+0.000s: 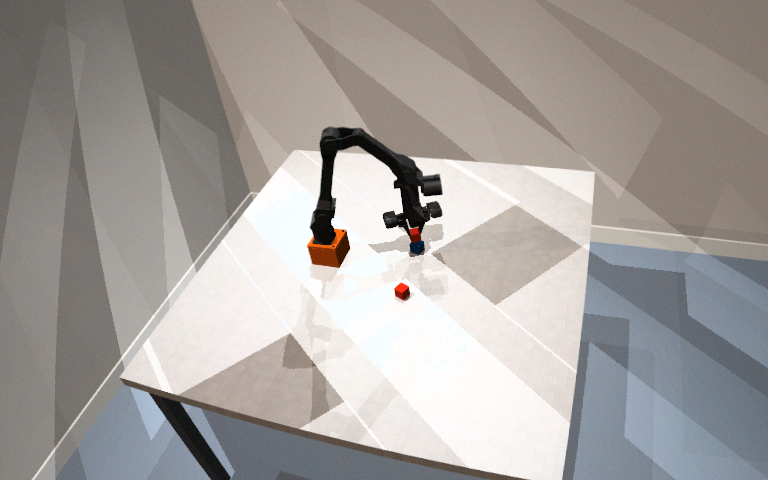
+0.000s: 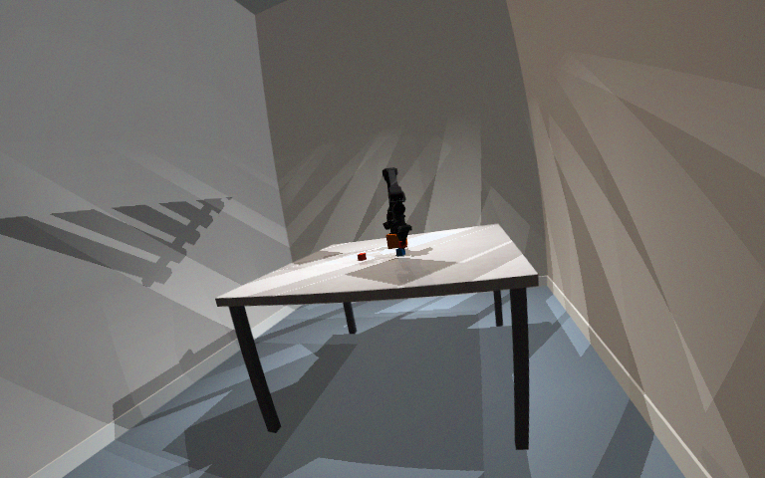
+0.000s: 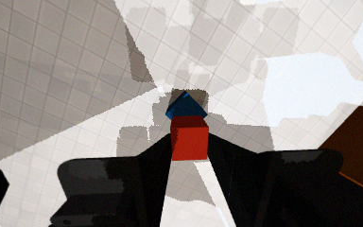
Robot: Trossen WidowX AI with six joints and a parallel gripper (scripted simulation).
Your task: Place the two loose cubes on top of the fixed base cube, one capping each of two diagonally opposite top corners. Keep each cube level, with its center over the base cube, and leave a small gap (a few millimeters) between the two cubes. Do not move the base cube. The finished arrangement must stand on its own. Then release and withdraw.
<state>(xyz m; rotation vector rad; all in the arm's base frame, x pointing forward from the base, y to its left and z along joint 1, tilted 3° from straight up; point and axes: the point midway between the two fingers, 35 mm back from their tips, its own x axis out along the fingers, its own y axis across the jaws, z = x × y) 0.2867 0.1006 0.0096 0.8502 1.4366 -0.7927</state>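
The blue base cube (image 1: 416, 246) (image 2: 400, 252) (image 3: 186, 107) is sitting on the table (image 1: 465, 356) (image 2: 434, 287), while the gripper (image 1: 415, 233) (image 3: 188, 136) is grasping one red cube (image 1: 415, 234) (image 3: 189, 143) between its fingers at the blue cube's top; whether the two are touching, I cannot tell. The other red cube (image 1: 402, 291) (image 2: 362, 256) is resting on the table, apart from both, and the black arm (image 1: 370, 145) (image 2: 395, 192) is arching over from its orange base (image 1: 327, 256) (image 2: 393, 241).

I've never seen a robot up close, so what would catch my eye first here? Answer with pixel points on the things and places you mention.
Probably the black arm (image 1: 369, 139) (image 2: 395, 192), arching up from its orange base (image 1: 327, 255) over the pale table (image 1: 465, 386) (image 2: 316, 287). Its hand (image 1: 415, 231) (image 3: 188, 136) grips a red cube (image 1: 414, 235) (image 3: 189, 144) near a blue one (image 1: 417, 247) (image 2: 400, 252) (image 3: 186, 106). Another red cube (image 1: 401, 291) (image 2: 362, 256) sits apart on the tabletop.
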